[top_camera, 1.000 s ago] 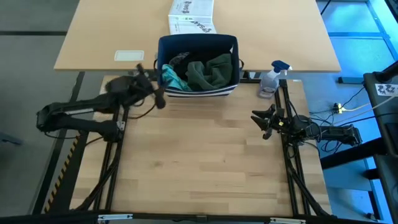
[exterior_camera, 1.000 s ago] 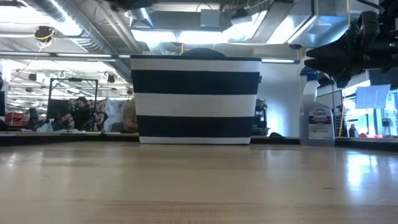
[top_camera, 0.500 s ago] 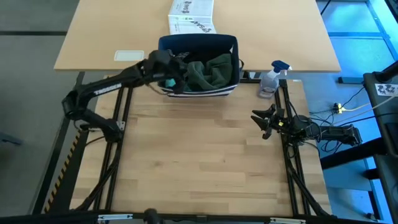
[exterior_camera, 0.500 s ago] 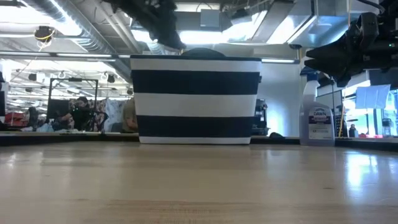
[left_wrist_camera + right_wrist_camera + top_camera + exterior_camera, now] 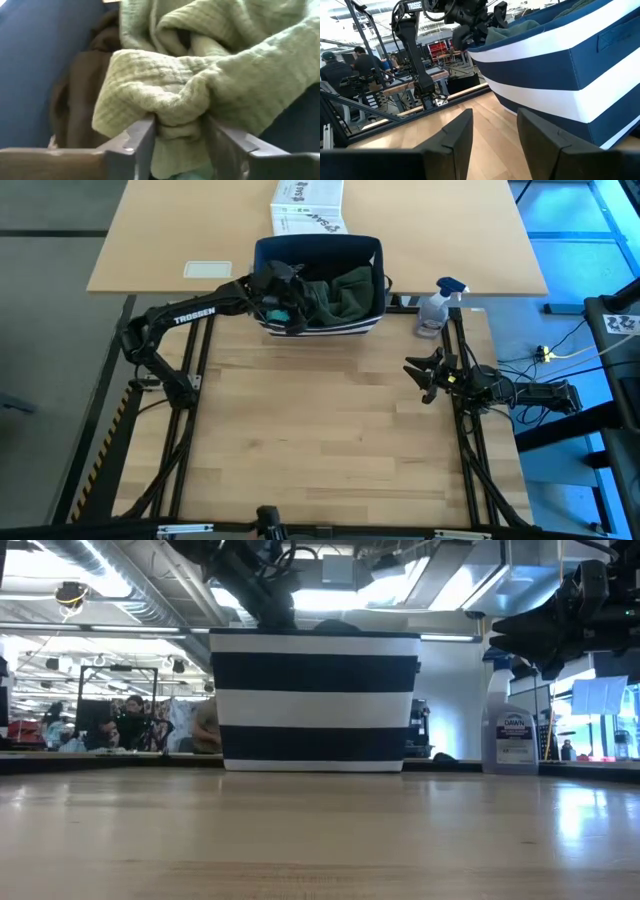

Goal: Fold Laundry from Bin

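Arms: two dark arms, one on each side of the wooden table (image 5: 330, 450).
Bins: one navy-blue fabric bin (image 5: 318, 255) with white stripes, standing at the far edge of the table, between the two arm mounts; in the low view its striped wall (image 5: 315, 700) fills the middle.
Bin contents: at least three pieces of laundry show from above: an olive-green piece (image 5: 340, 292) heaped in the middle and right, a teal piece (image 5: 275, 310) at the left near corner, and a dark piece (image 5: 290, 272) toward the back left.
Left gripper: the left gripper (image 5: 177, 137) is down inside the bin at its left side, the arm reaching in over the left rim.
Left gripper state: the wrist view shows its two fingers (image 5: 137, 142) partly closed, with a bunched fold of the olive-green piece (image 5: 200, 95) pressed between them; the cloth bulges above and below the pinch.
Beside the grip: a brown-dark cloth (image 5: 80, 100) lies against the bin's blue inner wall (image 5: 40, 65).
Right gripper: the right gripper (image 5: 420, 375) hangs over the right edge of the table, well apart from the bin, pointing toward the table's middle.
Right gripper state: fingers (image 5: 455, 137) parted, with bare table showing between them; it has hold of nothing.
Spray bottles: one clear bottle with a blue trigger head (image 5: 435, 308), just right of the bin.
Boxes: one white printed box (image 5: 308, 205) on the lighter table behind the bin.
Labels: one pale card (image 5: 208, 269) on that same far table, left of the bin.
People: a few figures (image 5: 130, 720) in the room beyond, too small to count surely.
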{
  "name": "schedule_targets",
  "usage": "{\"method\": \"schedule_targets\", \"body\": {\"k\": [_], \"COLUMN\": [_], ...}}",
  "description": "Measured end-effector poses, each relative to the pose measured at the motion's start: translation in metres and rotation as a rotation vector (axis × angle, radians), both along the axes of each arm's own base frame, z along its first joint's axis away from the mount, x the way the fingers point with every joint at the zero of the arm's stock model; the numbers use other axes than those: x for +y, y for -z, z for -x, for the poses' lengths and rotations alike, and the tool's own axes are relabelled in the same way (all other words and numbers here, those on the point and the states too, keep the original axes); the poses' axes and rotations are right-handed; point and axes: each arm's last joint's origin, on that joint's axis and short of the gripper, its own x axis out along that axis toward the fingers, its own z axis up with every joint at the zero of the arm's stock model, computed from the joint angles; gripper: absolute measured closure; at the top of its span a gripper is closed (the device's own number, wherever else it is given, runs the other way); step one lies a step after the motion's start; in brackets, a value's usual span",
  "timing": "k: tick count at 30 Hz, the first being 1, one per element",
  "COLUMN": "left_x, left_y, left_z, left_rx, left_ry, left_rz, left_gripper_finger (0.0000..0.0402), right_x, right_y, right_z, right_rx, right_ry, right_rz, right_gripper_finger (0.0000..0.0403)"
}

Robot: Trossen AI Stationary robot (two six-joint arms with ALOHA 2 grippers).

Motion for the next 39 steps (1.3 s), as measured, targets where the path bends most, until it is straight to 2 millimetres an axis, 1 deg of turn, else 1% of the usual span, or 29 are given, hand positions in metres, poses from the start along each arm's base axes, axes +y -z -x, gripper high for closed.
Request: {"method": "schedule_targets", "body": {"k": [4,7,8,12,14,18,20,26,32,34,36,39], "left_x": [0.001,-0.001,-0.003,-0.012,-0.02,-0.041,-0.051,-0.087,-0.114,-0.121,-0.129,-0.139], "left_y": [-0.004,-0.008,-0.01,-0.018,-0.028,-0.066,-0.089,-0.167,-0.233,-0.253,-0.268,-0.282], "left_z": [-0.003,-0.008,-0.01,-0.016,-0.017,-0.008,0.0,0.028,0.056,0.068,0.078,0.089], "left_rx": [-0.058,-0.103,-0.122,-0.182,-0.239,-0.396,-0.46,-0.684,-0.88,-0.947,-1.003,-1.067], "left_ry": [0.002,0.011,0.018,0.047,0.069,0.11,0.129,0.199,0.248,0.262,0.275,0.312], "left_rz": [-0.012,-0.036,-0.044,-0.077,-0.108,-0.187,-0.217,-0.313,-0.383,-0.406,-0.421,-0.399], "left_gripper_finger": [0.0326,0.0376,0.0387,0.0391,0.0392,0.0395,0.0395,0.0394,0.0394,0.0394,0.0394,0.0394], "right_x": [0.0,0.0,0.0,0.0,0.0,0.0,0.0,0.0,0.0,0.0,0.0,0.0], "right_y": [0.0,0.0,0.0,0.0,-0.001,-0.006,-0.007,-0.012,-0.018,-0.02,-0.02,-0.021], "right_z": [0.0,0.0,0.0,0.0,0.0,0.001,0.001,0.002,0.003,0.004,0.004,0.004], "right_rx": [0.0,0.001,0.001,0.0,-0.007,-0.059,-0.078,-0.128,-0.193,-0.214,-0.217,-0.217], "right_ry": [0.0,0.0,0.0,-0.004,-0.004,-0.009,-0.009,-0.008,-0.007,-0.007,-0.006,-0.006], "right_rz": [0.0,0.003,0.003,0.002,0.001,0.001,0.004,0.008,0.008,0.009,0.009,0.01], "right_gripper_finger": [0.0251,0.0251,0.0251,0.0251,0.0251,0.0251,0.0251,0.0251,0.0251,0.0251,0.0251,0.0251]}}
